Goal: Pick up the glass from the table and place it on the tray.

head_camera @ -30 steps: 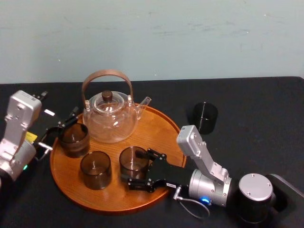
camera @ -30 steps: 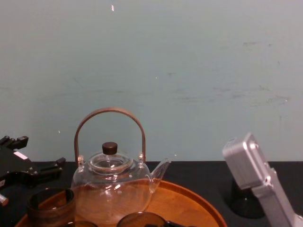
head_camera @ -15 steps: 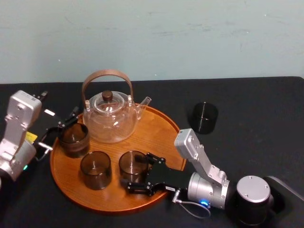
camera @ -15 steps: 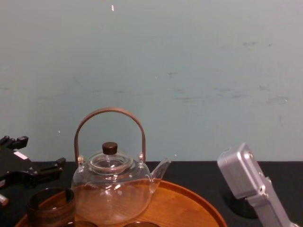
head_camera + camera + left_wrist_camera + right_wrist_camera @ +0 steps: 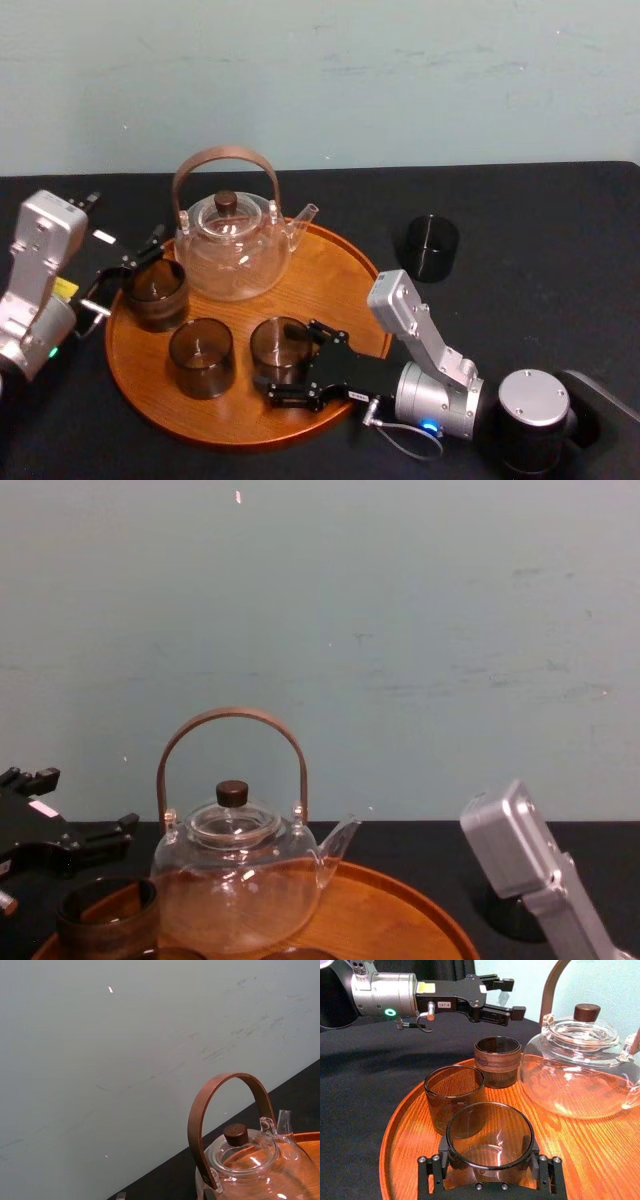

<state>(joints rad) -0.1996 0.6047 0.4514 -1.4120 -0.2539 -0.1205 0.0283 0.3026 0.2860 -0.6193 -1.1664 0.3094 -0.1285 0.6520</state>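
Bare wood lies open by the tray's (image 5: 340, 275) right rim; the glass teapot (image 5: 232, 255) fills its back, and three dark glasses (image 5: 201, 357) crowd its left and front.

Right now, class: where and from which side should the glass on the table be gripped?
Grip the glass across its round wall, from the robot's side: it stands upright, apart from the tray. The right gripper is open around another glass there.

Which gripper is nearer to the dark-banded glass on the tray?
Left. The left gripper is just beside the banded glass, at the tray's left edge; the right gripper is open around a plain glass near the tray's front.
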